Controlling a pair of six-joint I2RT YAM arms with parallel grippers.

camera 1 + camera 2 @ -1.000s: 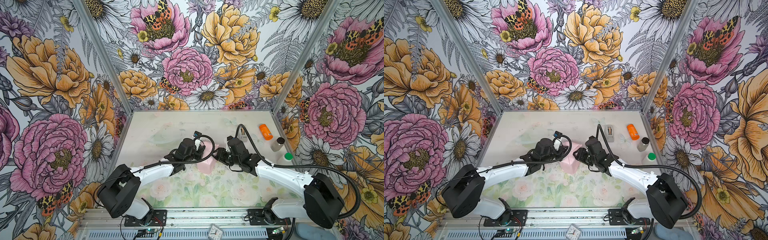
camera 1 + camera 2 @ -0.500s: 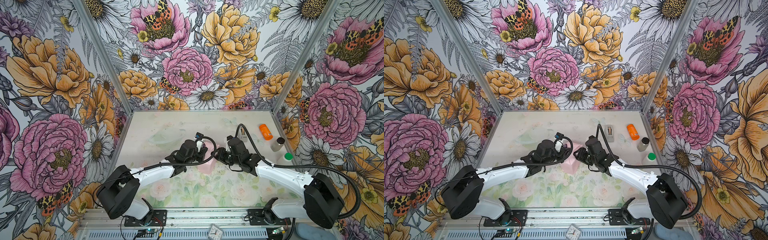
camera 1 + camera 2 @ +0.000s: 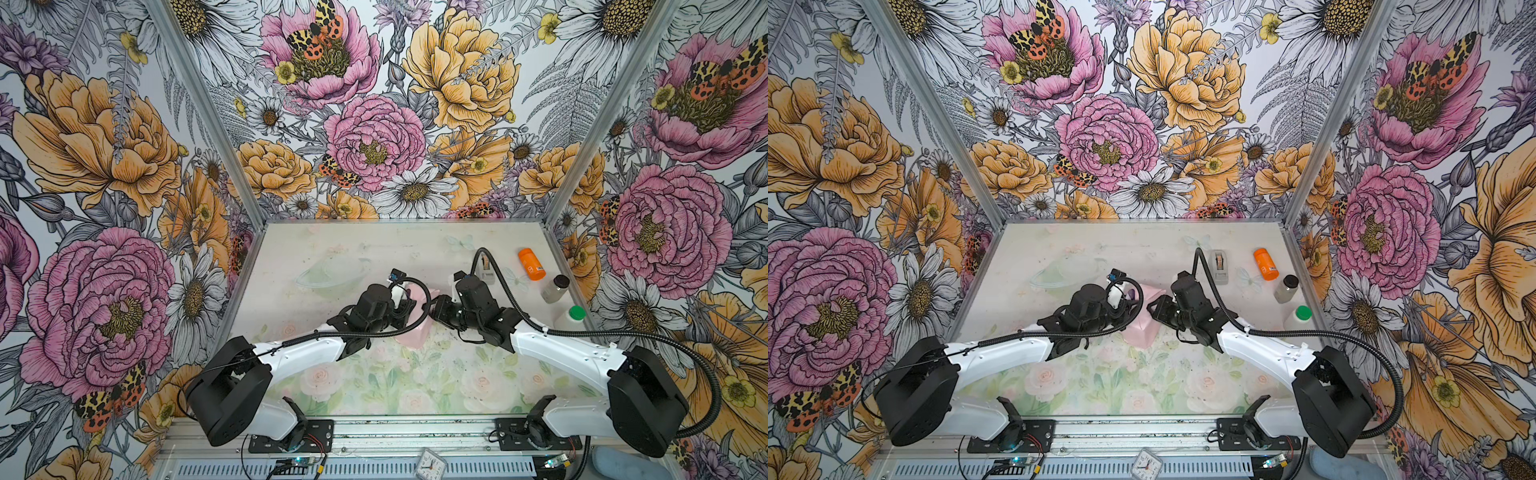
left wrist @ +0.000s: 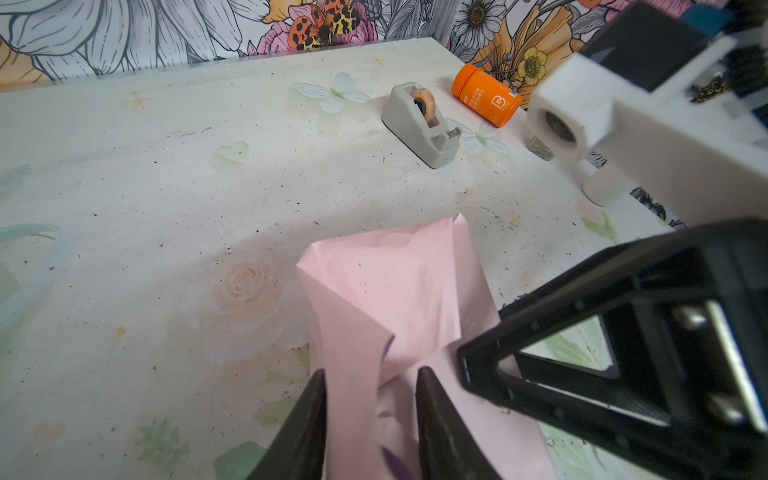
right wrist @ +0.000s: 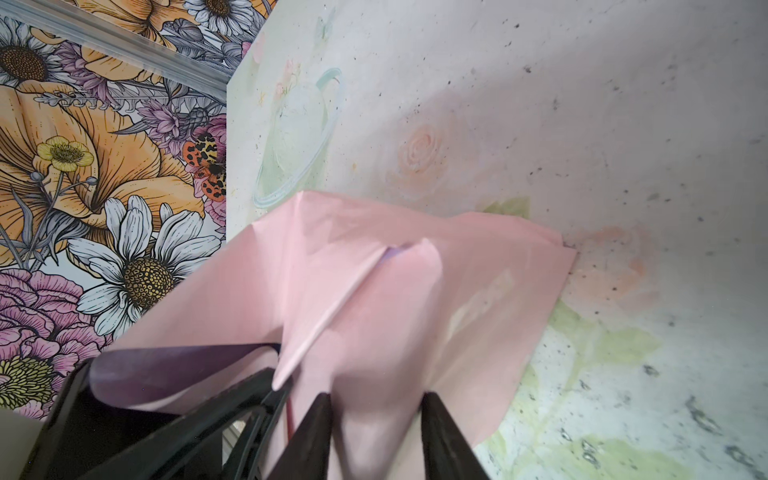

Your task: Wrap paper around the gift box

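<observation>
The left hand [image 4: 370, 372] has its jaws partly apart with a fold of the paper [image 4: 386, 282] running up between them. The sheet touches at least one finger, but I cannot tell whether it is truly pinched. The right hand [image 5: 376, 397] stands much the same, at a middling gap with pink paper bunched between its jaws, and again a real grip is not clear. The two hands meet nearly nose to nose at the middle of the surface [image 4: 166, 187], with the paper heaped between them, pale pink side out and a curl of its lilac face showing by the left hand. No navy shows anywhere, so the gift box is probably under that heap, though it is hidden. The step looks like drawing two opposite flaps up and over the box. To do it well, each hand should close firmly on its own edge before pulling. The pull should be light and even, since the sheet looks thin and could tear or slide the box. With so little room between the hands, one should yield so the flaps overlap flat. The tape dispenser [image 4: 419, 124] sits far right, beside an orange bottle [image 4: 486, 97] lying on its side, within the right hand's reach once the left pins the overlap.
</observation>
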